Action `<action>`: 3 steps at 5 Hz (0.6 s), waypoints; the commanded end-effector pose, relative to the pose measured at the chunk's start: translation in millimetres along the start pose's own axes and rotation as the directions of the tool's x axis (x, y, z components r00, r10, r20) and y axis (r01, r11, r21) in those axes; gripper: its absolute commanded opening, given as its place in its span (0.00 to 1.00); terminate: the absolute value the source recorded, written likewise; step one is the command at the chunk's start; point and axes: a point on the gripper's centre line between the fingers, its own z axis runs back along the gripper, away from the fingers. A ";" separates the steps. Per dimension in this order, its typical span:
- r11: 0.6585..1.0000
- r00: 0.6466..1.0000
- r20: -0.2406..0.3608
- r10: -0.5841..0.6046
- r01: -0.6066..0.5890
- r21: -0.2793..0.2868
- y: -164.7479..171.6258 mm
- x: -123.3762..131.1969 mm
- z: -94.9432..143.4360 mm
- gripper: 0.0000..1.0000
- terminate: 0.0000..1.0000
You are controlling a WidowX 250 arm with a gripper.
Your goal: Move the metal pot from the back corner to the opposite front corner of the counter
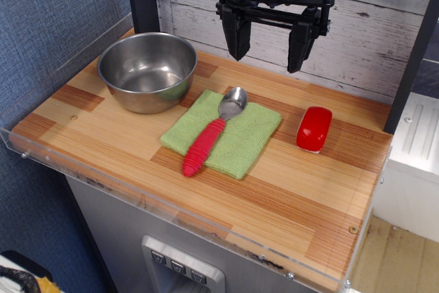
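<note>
The metal pot [148, 70] is a shiny, empty steel bowl standing upright at the back left corner of the wooden counter [302, 200]. My gripper [269, 62] hangs in the air above the back middle of the counter, to the right of the pot and well apart from it. Its two black fingers [238, 36] point down, spread wide, with nothing between them.
A green cloth [247, 138] lies in the middle with a red-handled metal spoon [206, 143] across it. A red block [314, 129] sits to the right. A clear acrylic rim [103, 180] edges the counter. A white plank wall stands behind.
</note>
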 end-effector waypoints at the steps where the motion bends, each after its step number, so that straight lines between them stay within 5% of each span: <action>1: 1.000 1.000 0.000 0.000 0.000 0.000 0.0 0.0 0.0 1.00 0.00; 3: 0.998 0.997 0.052 0.049 -0.051 0.033 48.1 -2.4 2.8 1.00 0.00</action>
